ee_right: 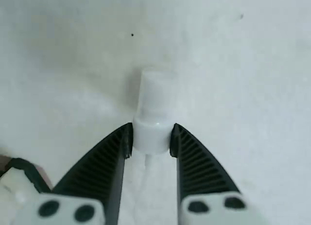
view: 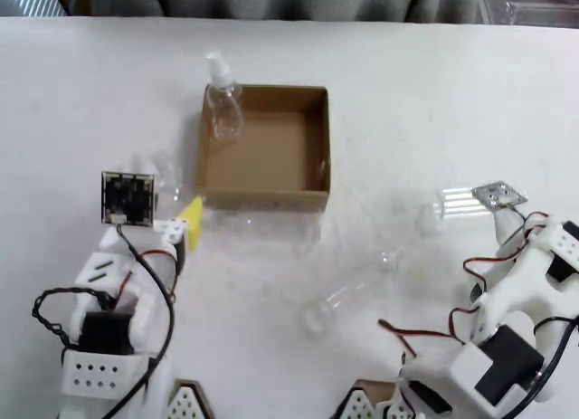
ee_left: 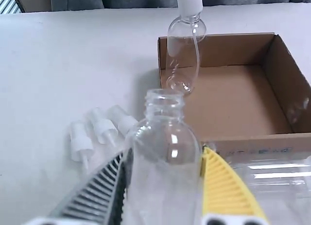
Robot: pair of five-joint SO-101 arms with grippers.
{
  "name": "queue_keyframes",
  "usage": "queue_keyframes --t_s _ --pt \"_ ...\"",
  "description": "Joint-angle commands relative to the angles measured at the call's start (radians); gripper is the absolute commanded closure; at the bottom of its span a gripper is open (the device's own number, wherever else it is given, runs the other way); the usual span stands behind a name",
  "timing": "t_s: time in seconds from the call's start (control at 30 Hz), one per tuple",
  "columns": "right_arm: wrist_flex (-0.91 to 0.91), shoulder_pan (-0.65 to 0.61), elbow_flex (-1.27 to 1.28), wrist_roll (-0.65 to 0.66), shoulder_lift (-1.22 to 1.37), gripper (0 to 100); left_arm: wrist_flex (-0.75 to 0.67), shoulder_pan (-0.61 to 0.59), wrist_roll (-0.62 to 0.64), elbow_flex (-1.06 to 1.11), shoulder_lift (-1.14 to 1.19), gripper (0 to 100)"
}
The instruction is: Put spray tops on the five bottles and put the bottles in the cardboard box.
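My left gripper (ee_left: pixel 164 158) is shut on a clear, open-necked bottle (ee_left: pixel 165 132), held upright between its grey and yellow fingers, just in front of the cardboard box (ee_left: pixel 272 50). In the box's far left corner leans a bottle with a spray top fitted (ee_left: pixel 183 50); from above it is at the same corner (view: pixel 222 102) of the box (view: pixel 264 199). Three loose white spray tops (ee_left: pixel 97 130) lie on the table beside the held bottle. My right gripper (ee_right: pixel 150 130) is shut on a white spray top (ee_right: pixel 153 103) just above the white table, right of the box (view: pixel 457 204).
A clear bare bottle (view: pixel 348 292) lies on the table between the two arms, and another (ee_left: pixel 277 171) lies along the box's front wall. The left arm (view: pixel 109 319) and the right arm (view: pixel 516 328) stand at the near edge.
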Motion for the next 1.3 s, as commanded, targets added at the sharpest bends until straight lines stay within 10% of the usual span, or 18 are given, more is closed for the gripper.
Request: queue_keyframes --t_s 0.0,0.53,1.27 --pt "0.136 -0.039 -0.094 -0.040 -0.108 98.2 -0.005 0.005 0.009 -0.009 -0.022 98" --pt "0.205 -0.444 0.002 -0.675 -0.688 97.8 0.086 0.022 0.012 0.101 -0.427 98" --pt "-0.440 -0.937 0.009 -1.092 -0.869 98.2 -0.002 0.024 0.025 0.114 -0.410 98"
